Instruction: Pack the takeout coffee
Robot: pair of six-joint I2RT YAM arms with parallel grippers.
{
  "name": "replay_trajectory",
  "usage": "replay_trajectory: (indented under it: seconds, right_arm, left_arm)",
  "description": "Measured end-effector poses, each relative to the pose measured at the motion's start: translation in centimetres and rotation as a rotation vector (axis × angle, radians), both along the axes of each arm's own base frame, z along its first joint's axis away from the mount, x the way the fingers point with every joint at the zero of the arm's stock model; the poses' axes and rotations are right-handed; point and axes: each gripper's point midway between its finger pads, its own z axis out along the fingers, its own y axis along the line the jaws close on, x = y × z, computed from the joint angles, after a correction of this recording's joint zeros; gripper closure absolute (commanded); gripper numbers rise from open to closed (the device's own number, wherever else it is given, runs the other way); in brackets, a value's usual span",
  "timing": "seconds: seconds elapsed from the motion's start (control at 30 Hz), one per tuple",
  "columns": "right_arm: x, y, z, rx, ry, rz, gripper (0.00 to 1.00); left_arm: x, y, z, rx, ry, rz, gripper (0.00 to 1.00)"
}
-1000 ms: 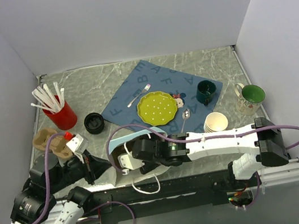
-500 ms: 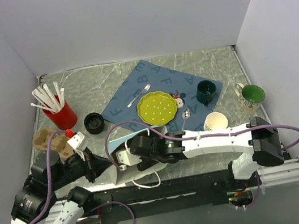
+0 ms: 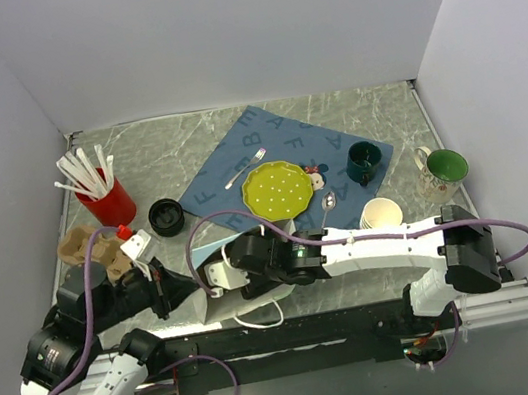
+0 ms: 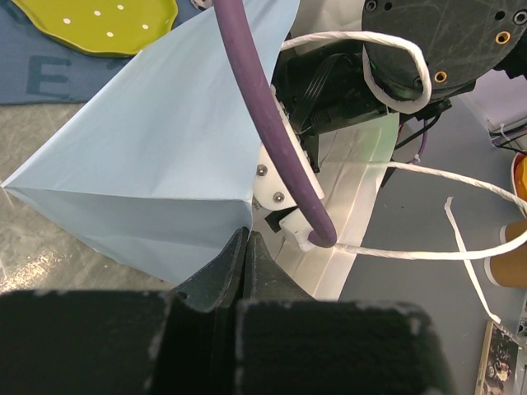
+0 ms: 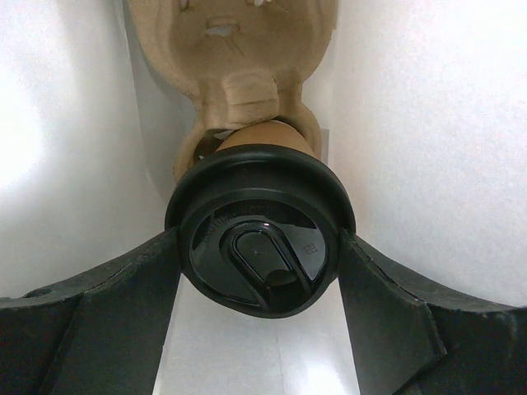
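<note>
The takeout coffee, a tan cup with a black lid, is inside a light blue paper bag. My right gripper is shut on it, one finger on each side of the lid. A cardboard cup carrier lies deeper in the bag, just past the cup. My left gripper is shut on the bag's edge and holds the mouth open. In the top view the left gripper is at the bag's left side. The right gripper's fingers and the cup are hidden inside the bag there.
Another cardboard carrier, a red cup of straws and a loose black lid are at the left. A yellow plate, dark mug, stacked paper cups and a green-lined mug lie beyond the bag. The bag's white string handles hang loose.
My right arm has barely moved and is still in the bag with the cup. My left gripper has shifted slightly and still holds the bag's edge.
</note>
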Motion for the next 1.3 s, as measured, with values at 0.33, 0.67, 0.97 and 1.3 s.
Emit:
replay_trajectory:
  seconds: [0.33, 0.67, 0.97, 1.3]
  right_arm:
    - [0.04, 0.28, -0.36, 0.009, 0.003, -0.006, 0.12]
    - [-0.23, 0.43, -0.47, 0.018, 0.021, -0.004, 0.00]
    - [-0.22, 0.40, -0.43, 0.017, 0.021, -0.005, 0.00]
    - [0.08, 0.03, -0.10, 0.016, 0.032, -0.022, 0.00]
  left_arm:
    - [0.12, -0.07, 0.06, -0.001, 0.002, 0.002, 0.99]
    - [0.21, -0.11, 0.10, 0.001, 0.005, 0.002, 0.99]
    - [0.35, -0.08, 0.14, 0.000, 0.011, 0.013, 0.99]
    - [0.67, -0.06, 0.33, 0.003, 0.015, 0.028, 0.99]
